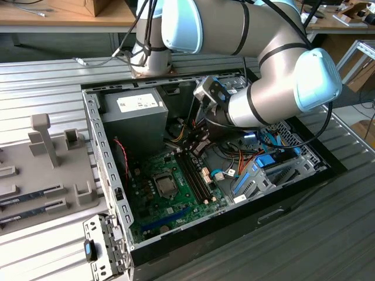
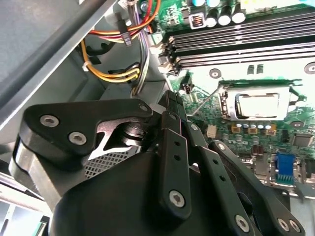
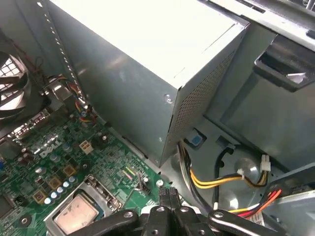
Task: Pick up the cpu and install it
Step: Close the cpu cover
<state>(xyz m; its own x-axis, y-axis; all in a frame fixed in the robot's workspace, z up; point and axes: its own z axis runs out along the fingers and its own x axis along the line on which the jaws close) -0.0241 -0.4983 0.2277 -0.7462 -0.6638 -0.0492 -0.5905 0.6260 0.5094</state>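
Claw (image 2: 171,102) tips are pressed together with nothing between them, hanging inside the case above the board, near the yellow-and-orange wires (image 2: 115,74). Beyond them, the cpu (image 2: 257,105) lies in the socket (image 2: 225,101), silver top up, apart from the claw. Risk, as I judge it: a low sweep could snag those wires, or an off-centre push could tilt the chip and bend the socket's pins. Counted: one claw, one cpu, one socket, four memory slots (image 2: 236,42), one grey power box (image 3: 138,73).
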